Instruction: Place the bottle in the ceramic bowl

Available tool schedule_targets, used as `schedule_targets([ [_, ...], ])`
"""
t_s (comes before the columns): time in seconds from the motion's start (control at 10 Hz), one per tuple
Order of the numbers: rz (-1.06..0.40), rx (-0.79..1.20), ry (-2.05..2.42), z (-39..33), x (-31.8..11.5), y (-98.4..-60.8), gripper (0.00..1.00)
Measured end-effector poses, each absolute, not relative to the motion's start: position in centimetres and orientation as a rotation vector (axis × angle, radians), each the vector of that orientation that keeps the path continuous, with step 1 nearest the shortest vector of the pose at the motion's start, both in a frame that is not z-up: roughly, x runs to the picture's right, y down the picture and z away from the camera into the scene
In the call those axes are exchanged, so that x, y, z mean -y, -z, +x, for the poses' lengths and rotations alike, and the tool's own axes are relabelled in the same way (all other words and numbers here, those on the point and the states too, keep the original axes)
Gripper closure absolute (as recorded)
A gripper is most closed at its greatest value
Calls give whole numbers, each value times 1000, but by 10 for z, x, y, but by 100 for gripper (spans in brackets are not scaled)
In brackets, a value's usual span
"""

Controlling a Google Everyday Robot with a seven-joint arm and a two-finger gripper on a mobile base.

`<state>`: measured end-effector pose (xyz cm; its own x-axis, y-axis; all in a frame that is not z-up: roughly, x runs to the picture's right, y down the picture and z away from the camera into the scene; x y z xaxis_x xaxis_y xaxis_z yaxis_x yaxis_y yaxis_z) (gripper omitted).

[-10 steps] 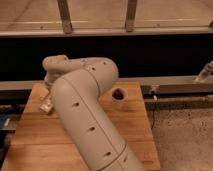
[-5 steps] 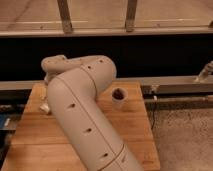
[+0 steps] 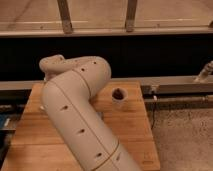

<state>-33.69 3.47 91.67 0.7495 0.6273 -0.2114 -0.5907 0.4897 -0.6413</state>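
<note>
My large beige arm rises from the bottom of the camera view and bends over the left half of the wooden table. My gripper is out of view, hidden behind the arm's elbow near the table's far left. The bottle and the green ceramic bowl are not visible; the arm covers the part of the table where they could be.
A white cup with a dark inside stands upright near the table's far edge, right of the arm. A metal rail and a dark wall run behind the table. Grey floor lies to the right. A blue object sits at the left edge.
The arm has shifted only slightly; the cup has not moved.
</note>
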Motion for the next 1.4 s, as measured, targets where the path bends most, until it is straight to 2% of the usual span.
schedule_targets([
  [0.8,-806,2,-775,-331,-54,-938,20],
  [1.3,-846,44,-748,-341,-60,-935,20],
  [1.4,-853,67,-728,-348,-61,-929,23],
])
